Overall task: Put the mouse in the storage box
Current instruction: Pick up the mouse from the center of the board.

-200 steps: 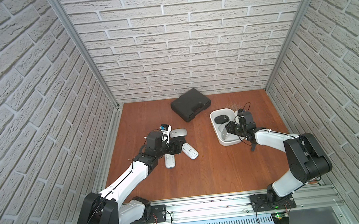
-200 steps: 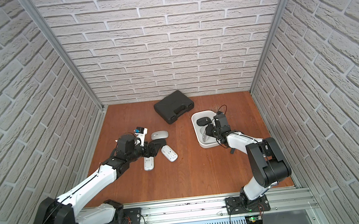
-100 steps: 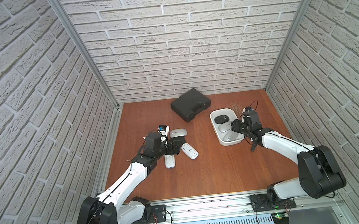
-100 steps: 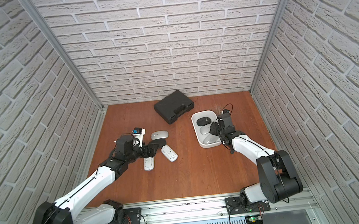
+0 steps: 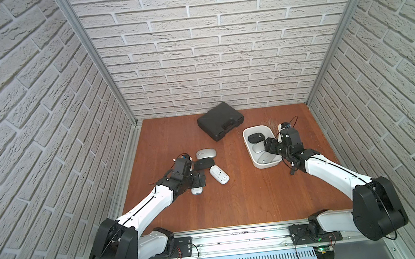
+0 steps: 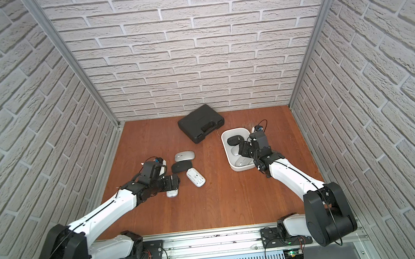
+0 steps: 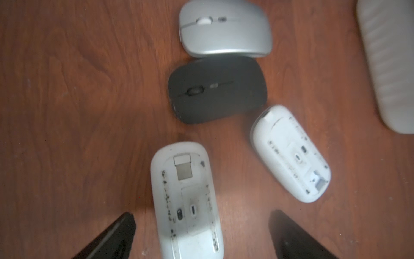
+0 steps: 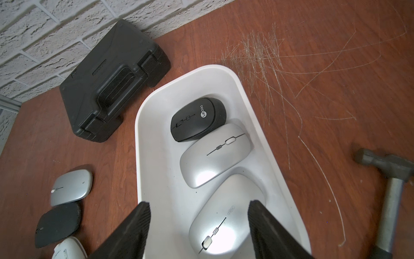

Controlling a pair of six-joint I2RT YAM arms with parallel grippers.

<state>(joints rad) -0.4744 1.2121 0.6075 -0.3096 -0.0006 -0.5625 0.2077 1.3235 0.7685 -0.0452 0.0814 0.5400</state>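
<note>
White plastic walls ring three mice in the box: a black Lecoo mouse at the far end, a silver middle mouse beside it, and a silver near mouse at the end closest to the right arm. All three lie flat, wheel up and side by side, which packs the box floor in a neat row.

The right jaws stand open over that near end, one on each side of the near mouse. One jaw is clear of it. The other overlaps its edge in the wrist view, and I cannot tell whether it touches. The mouse rests on the box floor, so I judge it set down rather than held.

Four more mice lie loose on the table, well apart from the box: a silver mouse, a black mouse just beside it, and two white ones belly up. The left arm has its jaws spread wide, empty, around the sides of the nearer white mouse. Lined up that way, closing would pinch its narrow width, so this looks like the next pick.

Its rounded back faces down, so it may rock or slip. The other white mouse lies near one jaw and could get nudged. The case and the hammer seem to play no part.
</note>
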